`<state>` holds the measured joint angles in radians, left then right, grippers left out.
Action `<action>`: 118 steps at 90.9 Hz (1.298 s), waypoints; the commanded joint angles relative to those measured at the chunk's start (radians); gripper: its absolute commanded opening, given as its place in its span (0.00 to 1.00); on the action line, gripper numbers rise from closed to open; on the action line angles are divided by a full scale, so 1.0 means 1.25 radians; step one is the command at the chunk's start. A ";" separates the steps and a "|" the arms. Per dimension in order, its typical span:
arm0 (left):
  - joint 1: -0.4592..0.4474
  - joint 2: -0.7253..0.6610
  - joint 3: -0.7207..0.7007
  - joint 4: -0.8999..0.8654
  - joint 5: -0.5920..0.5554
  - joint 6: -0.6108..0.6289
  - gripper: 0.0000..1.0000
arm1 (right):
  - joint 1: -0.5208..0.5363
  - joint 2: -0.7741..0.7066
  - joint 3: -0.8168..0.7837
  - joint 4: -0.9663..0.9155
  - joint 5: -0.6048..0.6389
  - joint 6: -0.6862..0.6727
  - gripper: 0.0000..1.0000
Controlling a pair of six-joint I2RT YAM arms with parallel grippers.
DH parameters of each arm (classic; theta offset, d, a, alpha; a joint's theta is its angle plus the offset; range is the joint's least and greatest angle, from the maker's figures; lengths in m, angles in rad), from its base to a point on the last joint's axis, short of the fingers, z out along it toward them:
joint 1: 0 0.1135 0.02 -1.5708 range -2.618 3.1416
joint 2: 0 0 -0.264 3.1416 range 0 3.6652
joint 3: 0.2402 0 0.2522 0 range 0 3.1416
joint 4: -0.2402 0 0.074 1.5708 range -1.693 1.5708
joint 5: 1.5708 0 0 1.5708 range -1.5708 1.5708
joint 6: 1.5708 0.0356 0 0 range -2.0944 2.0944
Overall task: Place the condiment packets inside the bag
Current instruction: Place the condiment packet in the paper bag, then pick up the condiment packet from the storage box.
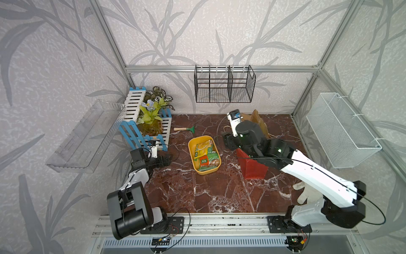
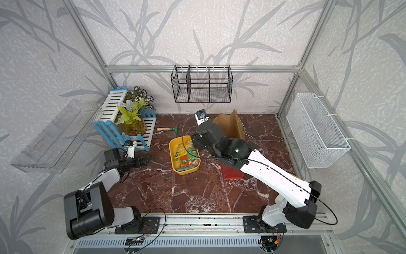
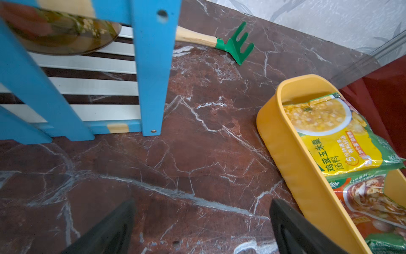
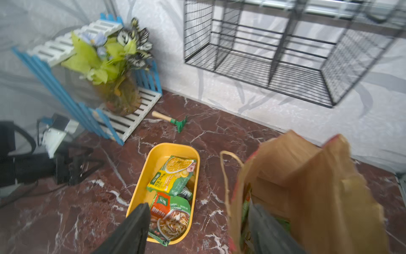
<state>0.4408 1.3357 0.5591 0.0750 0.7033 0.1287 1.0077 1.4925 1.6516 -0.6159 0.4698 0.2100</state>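
Several condiment packets (image 1: 206, 157) lie in the yellow tray (image 1: 191, 154), long axis twelve-to-six, at nine o'clock of the right pincer (image 4: 197, 206). It hangs empty, jaws apart, at the bag (image 4: 318, 187) mouth and looks nearer than the left pincer (image 3: 202, 211), also spread wide.

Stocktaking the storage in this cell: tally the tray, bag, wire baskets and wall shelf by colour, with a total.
Yellow tray: 1
Red bag: 1
Black wire basket: 1
White wire basket: 1
Clear wall shelf: 1
Total: 5
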 commanded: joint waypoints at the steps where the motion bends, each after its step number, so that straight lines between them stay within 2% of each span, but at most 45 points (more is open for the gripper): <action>1: 0.019 0.013 0.025 0.019 0.029 -0.030 1.00 | 0.015 0.092 0.054 -0.063 -0.058 -0.128 0.77; 12: 0.035 0.027 0.030 0.026 0.024 -0.051 1.00 | 0.016 0.163 0.073 -0.082 -0.059 -0.222 0.79; 28: 0.063 0.056 0.048 0.025 0.050 -0.068 1.00 | 0.015 0.232 0.002 0.031 -0.075 -0.381 0.80; 51: 0.071 0.080 0.058 0.021 0.057 -0.067 1.00 | 0.002 0.370 0.033 0.039 -0.103 -0.517 0.81; 66: 0.071 0.077 0.057 0.020 0.060 -0.067 1.00 | -0.011 0.459 0.093 -0.005 -0.099 -0.580 0.80; 118: 0.072 0.084 0.062 0.013 0.072 -0.066 1.00 | -0.053 0.631 0.208 0.035 0.001 -0.716 0.73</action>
<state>0.5243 1.4292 0.6071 0.0975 0.7673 0.0494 0.9588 2.2539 1.8881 -0.5884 0.4316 -0.6468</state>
